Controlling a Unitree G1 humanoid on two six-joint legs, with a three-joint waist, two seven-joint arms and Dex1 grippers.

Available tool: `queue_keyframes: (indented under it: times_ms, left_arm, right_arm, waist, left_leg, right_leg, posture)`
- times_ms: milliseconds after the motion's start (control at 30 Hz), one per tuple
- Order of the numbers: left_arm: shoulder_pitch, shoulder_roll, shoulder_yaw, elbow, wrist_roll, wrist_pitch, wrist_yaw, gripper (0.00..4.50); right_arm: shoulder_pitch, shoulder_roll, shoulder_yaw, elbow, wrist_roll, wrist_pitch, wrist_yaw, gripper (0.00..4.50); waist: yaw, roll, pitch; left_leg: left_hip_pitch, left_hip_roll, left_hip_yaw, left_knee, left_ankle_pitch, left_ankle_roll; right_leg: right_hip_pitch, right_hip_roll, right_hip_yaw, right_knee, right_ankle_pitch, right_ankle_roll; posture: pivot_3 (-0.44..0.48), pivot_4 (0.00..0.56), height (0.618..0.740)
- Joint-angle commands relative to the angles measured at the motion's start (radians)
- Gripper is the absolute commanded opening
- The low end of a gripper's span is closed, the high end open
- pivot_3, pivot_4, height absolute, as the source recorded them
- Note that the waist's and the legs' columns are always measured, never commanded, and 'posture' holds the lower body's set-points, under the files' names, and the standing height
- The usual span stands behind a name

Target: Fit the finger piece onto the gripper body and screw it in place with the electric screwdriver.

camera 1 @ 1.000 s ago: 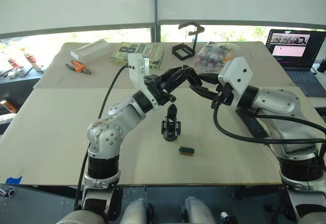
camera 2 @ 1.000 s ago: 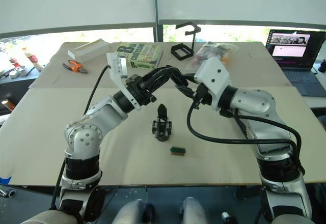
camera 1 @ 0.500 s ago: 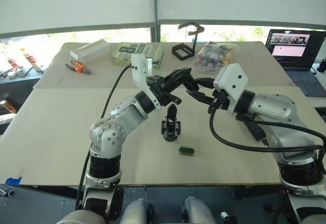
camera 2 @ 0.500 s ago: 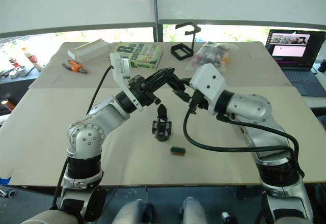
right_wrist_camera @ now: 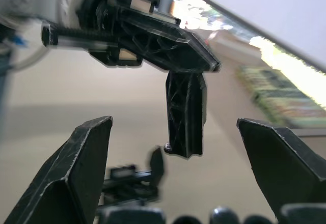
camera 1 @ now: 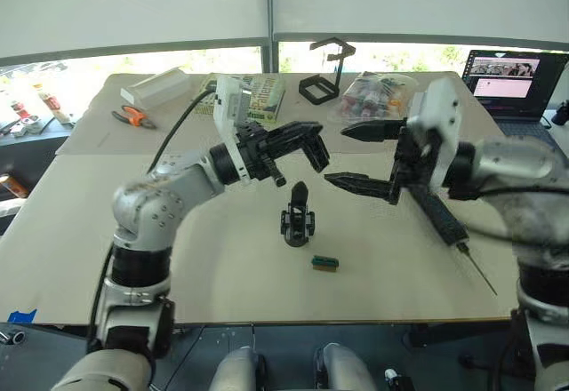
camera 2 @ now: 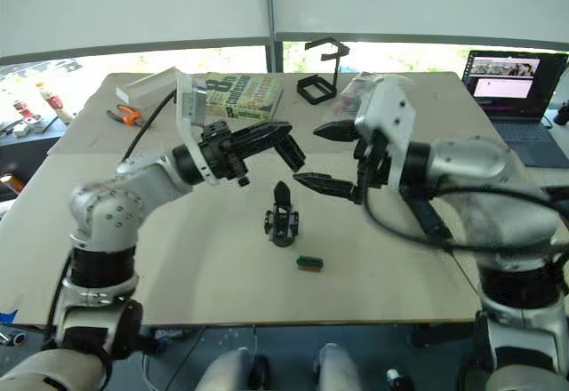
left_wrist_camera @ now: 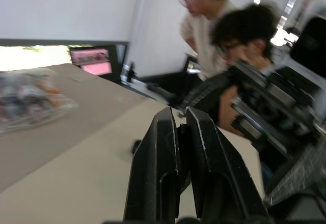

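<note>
Left gripper (camera 1: 304, 142) is clenched, and the short black wedge hanging down from its tips looks to me like the finger piece (right_wrist_camera: 185, 113). So I'd say it's pinched and in the air, up above the gripper body (camera 1: 298, 218) and a touch to its right, clearly not touching it. The right gripper (camera 1: 363, 155) is spread wide with nothing in it, hovering above and to the right of the gripper body and facing the left one.

The gripper body itself stands on the table (camera 1: 107, 258) with its one pointed finger sticking up. I can't see a second finger on it, so the fitting isn't done. The electric screwdriver (camera 1: 437, 216) lies flat on the table well to the right of the gripper body, bit pointing toward the robot, with no gripper on it.

My read is it's early days: piece in hand, but seating it, grabbing the driver and screwing are all left.
</note>
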Motion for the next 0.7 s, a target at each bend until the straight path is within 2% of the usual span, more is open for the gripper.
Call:
queue_keyframes:
  times_ms: [33, 167, 233, 400, 567, 700]
  left_arm:
    - [-0.071, 0.096, -0.039, 0.000, -0.063, 0.095, -0.208, 0.00]
    - [-0.126, 0.133, -0.059, 0.031, -0.090, 0.153, -0.306, 0.00]
    - [-0.142, 0.126, -0.067, 0.042, -0.083, 0.161, -0.322, 0.00]
    - [-0.151, 0.089, -0.058, 0.055, -0.074, 0.171, -0.308, 0.00]
    - [-0.135, 0.095, -0.058, 0.056, -0.055, 0.164, -0.314, 0.00]
    - [-0.124, 0.098, -0.080, 0.065, -0.008, 0.130, -0.336, 0.00]
  right_arm:
    - [-0.066, -0.029, -0.021, 0.065, 0.192, 0.224, 0.064, 4.16]
    - [-0.076, -0.048, 0.066, 0.072, 0.191, 0.200, 0.175, 4.16]
    - [-0.109, 0.005, 0.075, 0.117, 0.205, 0.234, 0.130, 4.16]
    - [-0.104, 0.073, 0.073, 0.113, 0.218, 0.253, 0.069, 4.16]
    - [-0.106, 0.083, 0.067, 0.111, 0.205, 0.242, 0.038, 2.69]
    - [-0.096, 0.077, 0.071, 0.104, 0.198, 0.227, 0.034, 2.69]
  waist:
    - [0.000, 0.000, 0.000]
    - [0.002, 0.000, 0.000]
    - [0.002, 0.000, 0.000]
    - [0.002, 0.000, 0.000]
    - [0.002, 0.000, 0.000]
    - [0.001, 0.000, 0.000]
  left_leg:
    - [0.000, 0.000, 0.000, 0.000, 0.000, 0.000]
    - [-0.001, 0.000, -0.001, -0.001, -0.001, 0.001]
    - [-0.002, 0.000, -0.001, -0.001, -0.001, 0.001]
    - [-0.002, 0.000, -0.001, 0.000, 0.000, 0.001]
    - [-0.002, 0.000, -0.001, 0.000, 0.000, 0.000]
    - [-0.002, 0.000, -0.001, 0.000, 0.000, 0.000]
  right_leg:
    - [0.000, 0.000, 0.000, 0.000, 0.000, 0.000]
    - [0.000, -0.001, 0.001, -0.001, -0.001, 0.000]
    - [-0.001, -0.001, 0.001, -0.001, -0.005, 0.006]
    - [-0.001, -0.001, 0.003, 0.000, -0.004, 0.005]
    - [-0.001, -0.002, 0.002, 0.000, -0.003, 0.004]
    - [-0.001, -0.001, 0.002, 0.000, -0.004, 0.005]
  posture:
    - [0.000, 0.150, 0.740]
    - [0.000, 0.150, 0.740]
    - [0.000, 0.150, 0.740]
    - [0.000, 0.150, 0.740]
    - [0.000, 0.150, 0.740]
    - [0.000, 0.150, 0.740]
